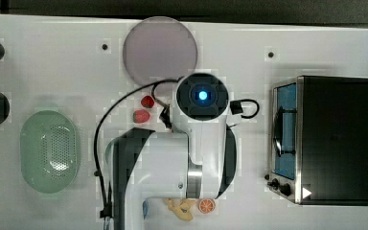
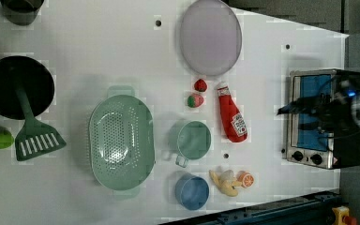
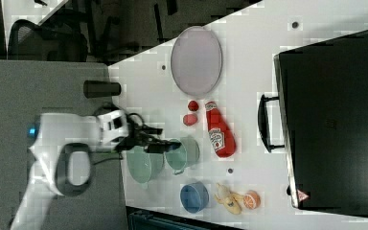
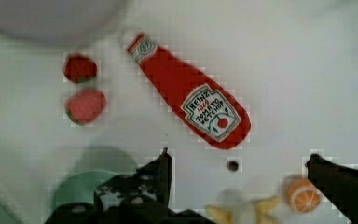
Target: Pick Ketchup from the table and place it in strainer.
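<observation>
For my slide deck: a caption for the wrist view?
Open end effector hovering above the ketchup bottle lying beside two strawberries.

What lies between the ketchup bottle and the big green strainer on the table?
In the left view, the small green cup sits between the ketchup bottle and the strainer.

Three overhead table (image 1: 316, 38) views; close downward wrist camera.

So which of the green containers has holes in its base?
The large oval strainer; the smaller round green cup beside it has a solid base.
</observation>
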{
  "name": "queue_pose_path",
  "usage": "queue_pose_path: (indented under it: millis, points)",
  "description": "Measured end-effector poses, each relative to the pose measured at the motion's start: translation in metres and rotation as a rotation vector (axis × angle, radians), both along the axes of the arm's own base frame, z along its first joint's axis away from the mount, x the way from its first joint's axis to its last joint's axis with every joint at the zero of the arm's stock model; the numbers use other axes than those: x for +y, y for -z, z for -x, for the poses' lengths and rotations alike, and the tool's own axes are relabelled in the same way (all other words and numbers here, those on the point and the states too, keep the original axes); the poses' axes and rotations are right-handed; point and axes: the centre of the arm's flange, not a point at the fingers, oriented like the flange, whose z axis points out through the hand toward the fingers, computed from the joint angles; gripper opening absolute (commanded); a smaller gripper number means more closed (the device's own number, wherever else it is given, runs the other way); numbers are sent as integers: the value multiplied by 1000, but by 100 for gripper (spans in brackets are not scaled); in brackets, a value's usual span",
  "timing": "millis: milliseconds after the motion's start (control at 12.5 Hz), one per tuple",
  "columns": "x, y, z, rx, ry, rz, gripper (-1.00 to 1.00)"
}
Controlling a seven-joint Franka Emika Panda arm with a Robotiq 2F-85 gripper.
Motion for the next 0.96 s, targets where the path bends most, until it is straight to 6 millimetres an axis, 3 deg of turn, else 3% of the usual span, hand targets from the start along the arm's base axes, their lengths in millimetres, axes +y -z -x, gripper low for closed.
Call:
queue_pose_path:
  millis: [160,400,720,960]
  points:
    - [0,33,16,10,-183,-18,100]
    - [2,55,23,-65,-420,-39,100]
    - [5,87,19,-118,-550,-42,100]
    - [5,136,18,-80,-587,-47,100]
